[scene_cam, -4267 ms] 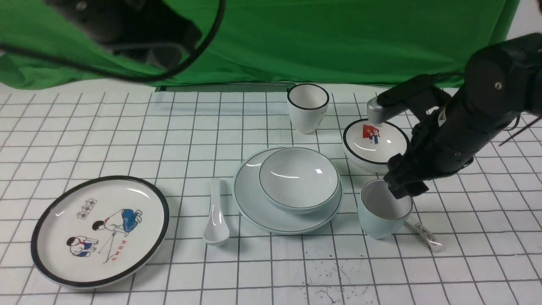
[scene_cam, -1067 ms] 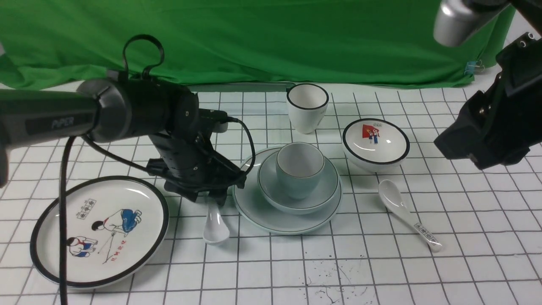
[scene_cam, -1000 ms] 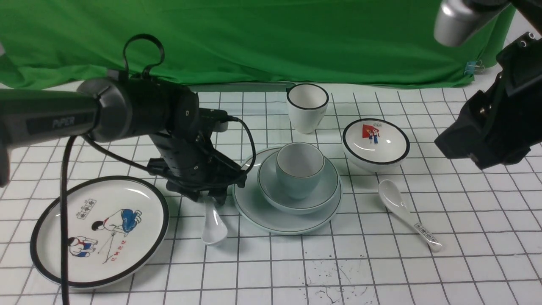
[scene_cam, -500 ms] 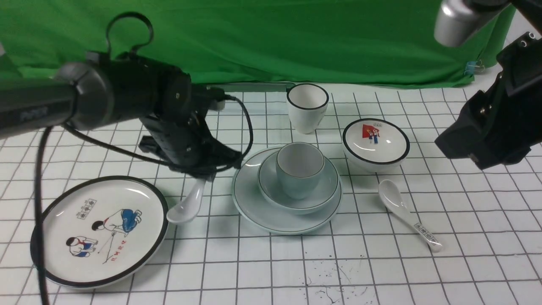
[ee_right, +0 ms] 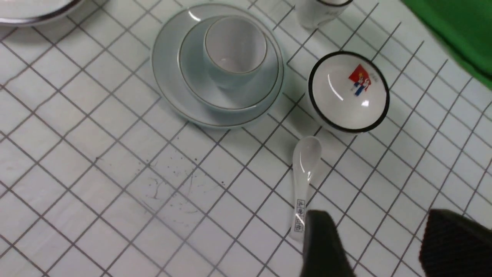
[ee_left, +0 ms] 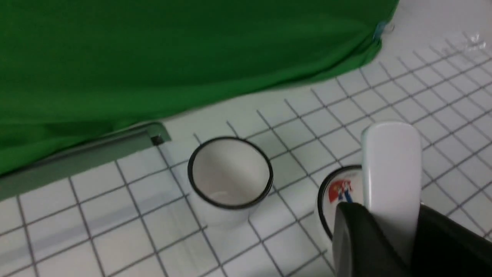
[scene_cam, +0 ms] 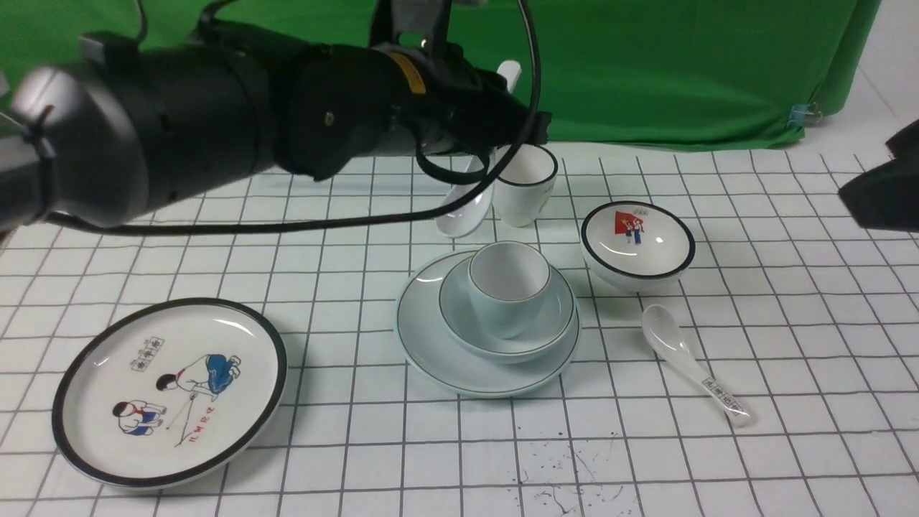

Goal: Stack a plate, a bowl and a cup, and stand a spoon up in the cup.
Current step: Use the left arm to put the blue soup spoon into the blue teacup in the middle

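Stack stands mid-table: plate [scene_cam: 431,355] at the bottom, bowl [scene_cam: 556,327] seated in it, cup [scene_cam: 508,287] upright in the bowl, mouth up and empty. Three of four items placed, so only the spoon step is left. The spoon [scene_cam: 462,210] is off the table, pinched by its handle in the left gripper [ee_left: 388,215], jaws closed narrow on it. Its scoop hangs down and tilted, and the handle end pokes up past the fingers. In the front view it hangs beyond the stack, just beside the black-rimmed cup [scene_cam: 523,183]; touching or not, I cannot tell. It is not yet over the pale cup. Judgement: the spoon needs carrying back over the cup's mouth, lowering scoop first, then releasing so it leans on the rim. Risk: the slanted scoop clipping the rim and tipping the cup. The right gripper [ee_right: 384,231] is partly open and empty, off to the right above the table, near the printed spoon [ee_right: 303,181]. The flag bowl [scene_cam: 637,240] and cartoon plate [scene_cam: 169,391] lie apart from the stack.
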You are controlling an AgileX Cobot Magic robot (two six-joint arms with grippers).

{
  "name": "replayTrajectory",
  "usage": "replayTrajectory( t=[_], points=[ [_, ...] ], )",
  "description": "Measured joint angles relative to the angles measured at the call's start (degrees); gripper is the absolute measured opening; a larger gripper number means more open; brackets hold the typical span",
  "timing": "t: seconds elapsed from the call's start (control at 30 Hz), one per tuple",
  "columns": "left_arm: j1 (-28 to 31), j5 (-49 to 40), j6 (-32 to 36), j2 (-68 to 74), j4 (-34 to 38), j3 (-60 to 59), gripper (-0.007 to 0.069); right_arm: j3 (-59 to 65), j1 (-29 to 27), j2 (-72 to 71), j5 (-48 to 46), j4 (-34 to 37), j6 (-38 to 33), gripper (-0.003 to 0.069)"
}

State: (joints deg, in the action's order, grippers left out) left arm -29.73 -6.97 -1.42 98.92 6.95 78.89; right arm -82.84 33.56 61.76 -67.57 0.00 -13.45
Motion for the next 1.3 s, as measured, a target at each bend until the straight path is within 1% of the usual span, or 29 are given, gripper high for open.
replayTrajectory(
  t=[0.13,0.47,0.77,1.0,1.07,1.17,1.2,1.23,1.27,1.3],
  points=[
    [0.00,5.61,-0.47,4.03,1.43,0.00,0.0076,0.00,0.00,-3.79,-0.05,0.00,0.09,0.0385],
    [-2.19,12.82,-0.90,9.99,1.69,0.00,0.0076,0.00,0.00,-6.92,-1.83,0.00,0.04,0.0385],
    [-2.24,13.23,-1.03,13.43,1.69,0.00,0.0076,0.00,0.00,-6.92,-2.16,-0.49,-2.84,0.0385],
    [-2.24,11.31,-1.03,13.97,1.69,0.00,0.0081,0.00,0.00,-6.92,-2.16,-1.68,-3.20,0.0385],
    [-2.24,11.04,-1.03,13.97,1.69,0.00,0.0100,0.00,0.00,-6.92,-2.16,-1.76,-3.20,0.0385],
    [-2.24,9.71,-1.03,13.32,1.64,0.00,0.0176,0.00,0.00,-6.92,-2.16,-1.80,-3.20,0.0385],
    [-2.24,8.72,-1.03,12.55,1.48,0.00,0.0232,0.00,0.00,-6.92,-2.16,-1.80,-3.20,0.0385],
    [-2.24,8.48,-1.03,12.41,1.48,0.00,0.0240,0.00,0.00,-6.92,-2.16,-1.80,-3.20,0.0385],
    [-2.24,6.97,-1.03,11.08,0.87,0.00,0.0306,0.00,0.00,-6.92,-2.16,-1.80,-3.20,0.0385],
    [-2.24,5.99,-0.97,10.24,0.36,0.00,0.0338,0.00,0.00,-6.92,-2.16,-1.82,-3.20,0.0385]
  ],
)
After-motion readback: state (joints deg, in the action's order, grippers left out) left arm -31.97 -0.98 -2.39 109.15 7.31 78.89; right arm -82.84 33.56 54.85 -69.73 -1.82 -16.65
